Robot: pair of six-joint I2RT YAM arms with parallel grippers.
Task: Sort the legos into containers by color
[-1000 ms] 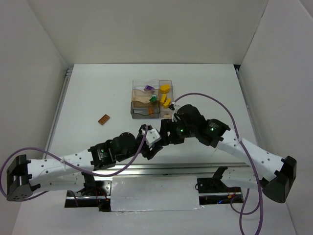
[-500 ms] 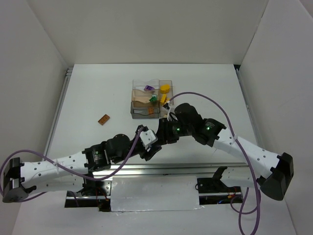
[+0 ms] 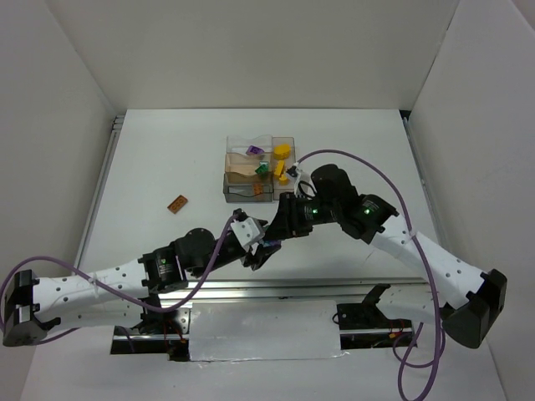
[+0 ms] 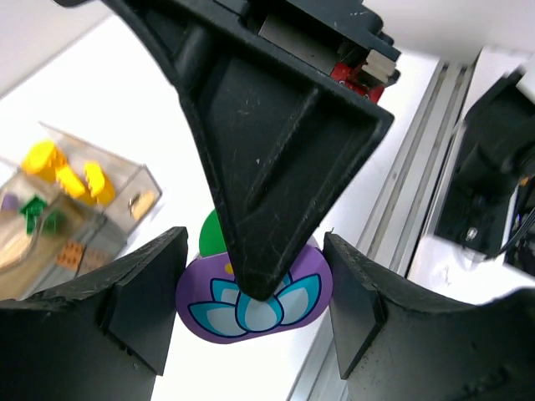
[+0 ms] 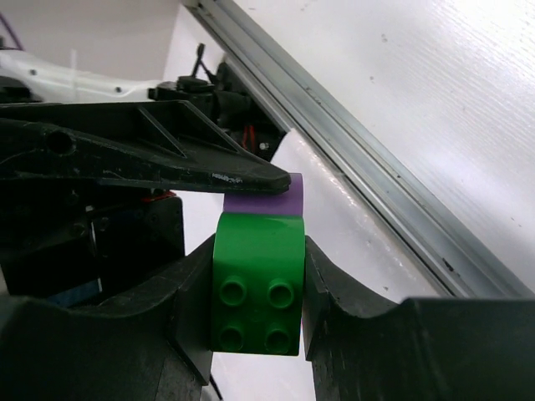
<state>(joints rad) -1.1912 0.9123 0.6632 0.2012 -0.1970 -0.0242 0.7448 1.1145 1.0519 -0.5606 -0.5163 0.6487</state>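
A rounded purple piece (image 4: 259, 313) with a lotus print and a green top (image 5: 257, 284) hangs between both grippers above the table's near edge. My left gripper (image 4: 255, 316) is shut on its purple part. My right gripper (image 5: 257, 292) is shut on the green top, with one finger (image 4: 267, 167) crossing in front of the purple part. In the top view the two grippers meet, the left (image 3: 259, 249) against the right (image 3: 272, 237). The containers (image 3: 236, 170) stand behind and hold yellow bricks (image 3: 282, 150), a green one (image 3: 262, 168) and a purple one (image 3: 254, 151).
An orange-brown brick (image 3: 176, 204) lies alone on the table to the left. A metal rail (image 5: 376, 184) runs along the near edge under the grippers. White walls close in the table on the left, back and right.
My right gripper has come up and closed on the purple and green piece. The left gripper rose slightly. The bricks in the containers have not moved.
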